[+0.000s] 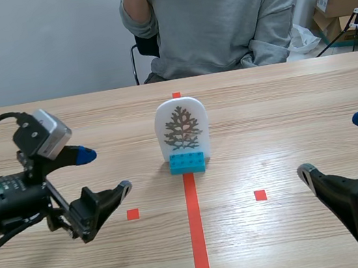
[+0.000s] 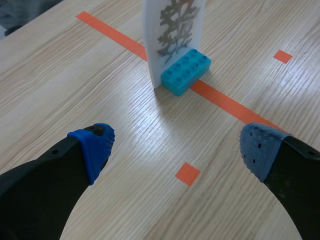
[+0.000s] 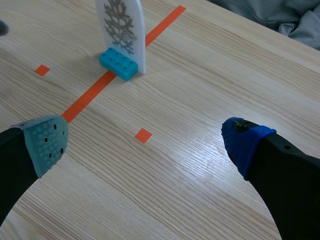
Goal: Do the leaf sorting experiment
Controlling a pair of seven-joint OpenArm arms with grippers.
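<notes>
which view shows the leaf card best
The scene view: the whole leaf card faces the camera, upright, with the blue brick at its foot. The left wrist view cuts off its top; the right wrist view shows it from one side, at a slant.

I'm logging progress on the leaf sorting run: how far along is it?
Done: only the setup, it seems; the leaf card stands upright on the red tape line, a blue brick at its foot. In hand: nothing; the left gripper and right gripper are both open, apart from the card. Left: all the sorting.
</notes>
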